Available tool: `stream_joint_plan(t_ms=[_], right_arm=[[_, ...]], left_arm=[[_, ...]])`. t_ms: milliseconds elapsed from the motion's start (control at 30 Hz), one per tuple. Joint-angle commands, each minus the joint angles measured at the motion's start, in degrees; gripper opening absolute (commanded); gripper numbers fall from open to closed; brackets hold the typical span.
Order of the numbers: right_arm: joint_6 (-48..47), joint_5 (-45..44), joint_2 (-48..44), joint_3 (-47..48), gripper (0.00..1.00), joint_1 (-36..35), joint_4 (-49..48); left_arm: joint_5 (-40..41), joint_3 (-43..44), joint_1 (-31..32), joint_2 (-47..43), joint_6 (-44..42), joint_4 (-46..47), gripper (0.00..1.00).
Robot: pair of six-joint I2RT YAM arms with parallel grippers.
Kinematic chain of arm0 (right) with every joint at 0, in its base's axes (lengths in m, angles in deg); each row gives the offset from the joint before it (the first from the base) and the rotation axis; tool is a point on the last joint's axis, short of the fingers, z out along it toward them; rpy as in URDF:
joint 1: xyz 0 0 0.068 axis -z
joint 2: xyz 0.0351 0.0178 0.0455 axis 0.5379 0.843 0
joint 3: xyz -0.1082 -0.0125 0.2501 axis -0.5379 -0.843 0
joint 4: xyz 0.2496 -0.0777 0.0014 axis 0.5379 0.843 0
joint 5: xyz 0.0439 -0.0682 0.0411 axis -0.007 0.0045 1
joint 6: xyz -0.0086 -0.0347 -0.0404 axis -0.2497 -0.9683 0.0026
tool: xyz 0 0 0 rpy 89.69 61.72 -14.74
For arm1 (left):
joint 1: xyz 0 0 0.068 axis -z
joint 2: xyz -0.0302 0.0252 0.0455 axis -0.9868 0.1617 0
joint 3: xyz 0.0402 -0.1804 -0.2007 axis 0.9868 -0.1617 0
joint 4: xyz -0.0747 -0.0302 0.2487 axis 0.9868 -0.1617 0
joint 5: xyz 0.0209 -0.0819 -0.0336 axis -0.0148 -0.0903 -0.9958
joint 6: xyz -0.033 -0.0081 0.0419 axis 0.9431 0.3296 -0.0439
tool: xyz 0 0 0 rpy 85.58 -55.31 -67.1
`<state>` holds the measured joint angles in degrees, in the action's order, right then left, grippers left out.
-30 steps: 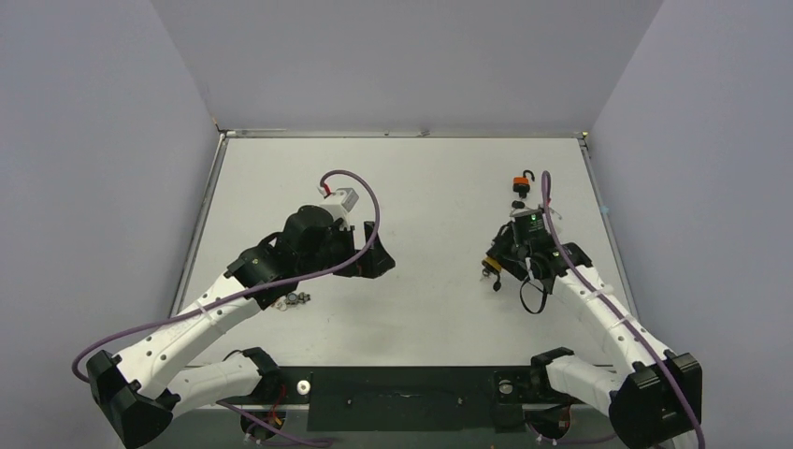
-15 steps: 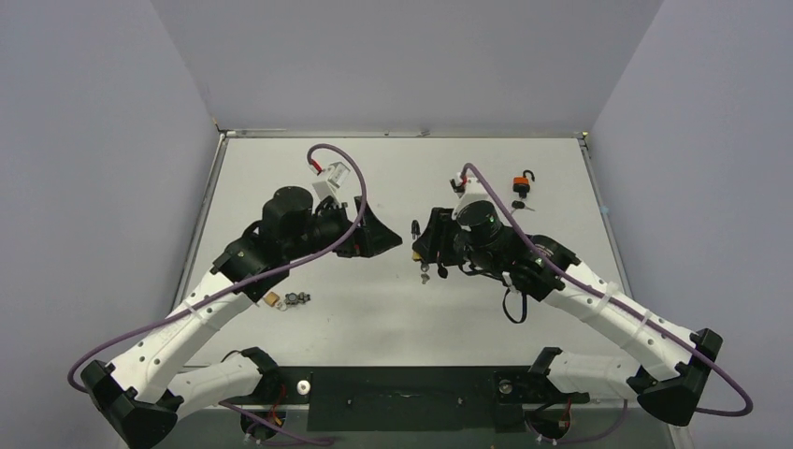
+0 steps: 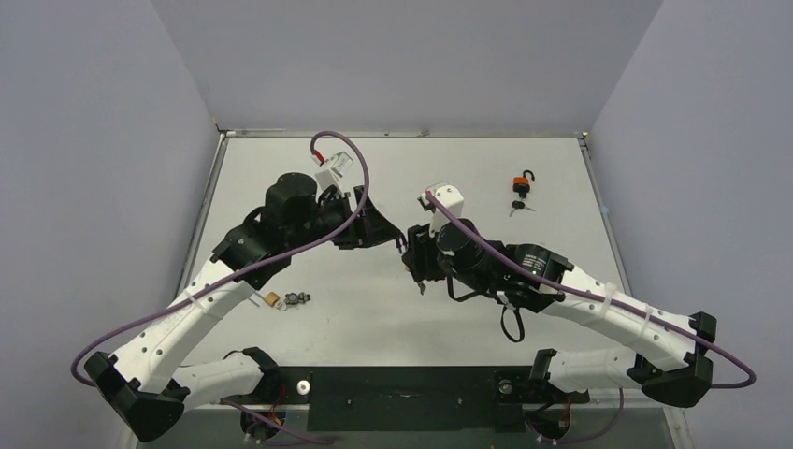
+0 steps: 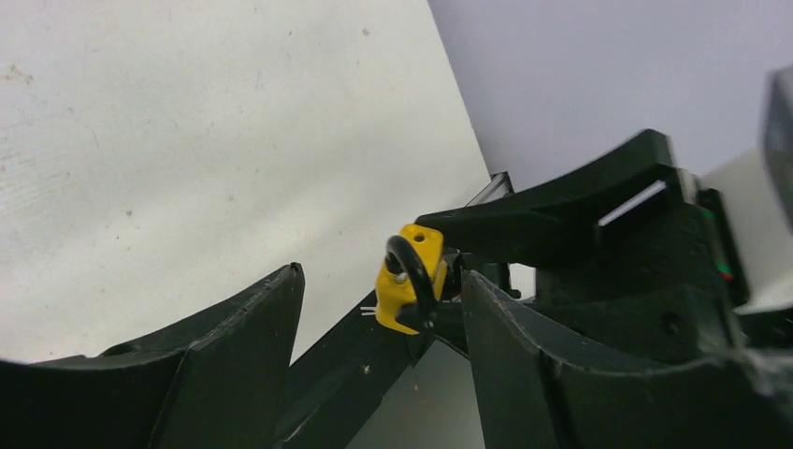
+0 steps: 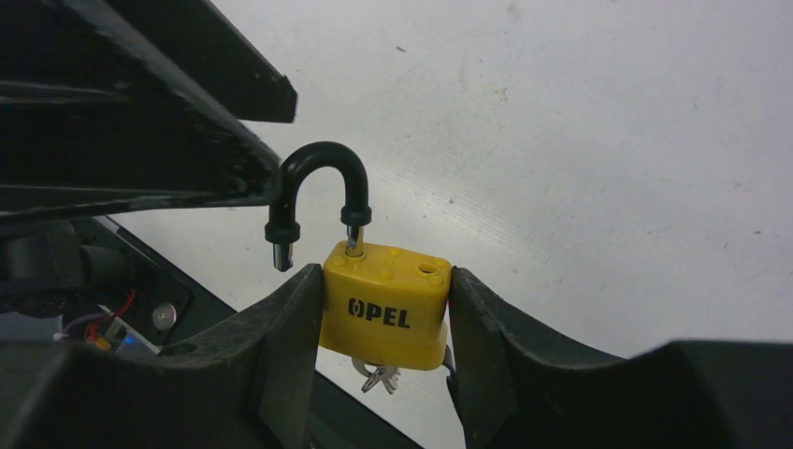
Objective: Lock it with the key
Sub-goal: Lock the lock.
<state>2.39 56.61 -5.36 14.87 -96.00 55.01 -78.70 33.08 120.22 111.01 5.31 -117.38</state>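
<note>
Around the yellow padlock [image 5: 385, 318] both arms meet above the middle of the table [image 3: 580, 281]. The right gripper [image 5: 385, 290] has its jaws pressed against the two sides of the padlock's body. It holds the body upright, with the black shackle [image 5: 318, 168] raised and its free leg out of the hole. A key [image 5: 377, 377] hangs from the underside of the padlock. I judge that this grip steadies the body and leaves the shackle on top and the key below free for the other arm. The left gripper [image 4: 382, 281] faces the padlock with its jaws partly apart and nothing between them. One of its fingers [image 5: 140, 112] is just beside the shackle's free leg, and I cannot tell whether it touches. This probably lines it up to push the shackle home. Well apart from the yellow padlock, toward the far right, an orange padlock [image 3: 521, 182] lies on the table. A small brass lock [image 3: 272, 299] lies to the yellow padlock's near left. A second earlier the right gripper carried the yellow padlock close to the orange one, and it has since swung left to the centre. The left gripper has moved up and across to meet it, and its jaws have narrowed from a wider spread.
</note>
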Motion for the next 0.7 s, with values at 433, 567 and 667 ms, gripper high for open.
stream_joint_plan(t_ms=[433,567,667], right_arm=[[-8.4,-11.6,7.3,10.5,0.22,-6.9,1.5],[-9.1,-11.6,6.9,10.2,0.22,-6.9,1.5],[-9.7,-11.0,6.3,9.5,0.22,-7.0,1.2]], left_arm=[[-2.1,0.7,-0.4,3.3,0.4,-3.9,0.44],[-2.1,0.3,-0.4,3.5,0.5,-4.5,0.3],[-2.2,0.4,-0.4,3.6,0.6,-4.7,0.15]])
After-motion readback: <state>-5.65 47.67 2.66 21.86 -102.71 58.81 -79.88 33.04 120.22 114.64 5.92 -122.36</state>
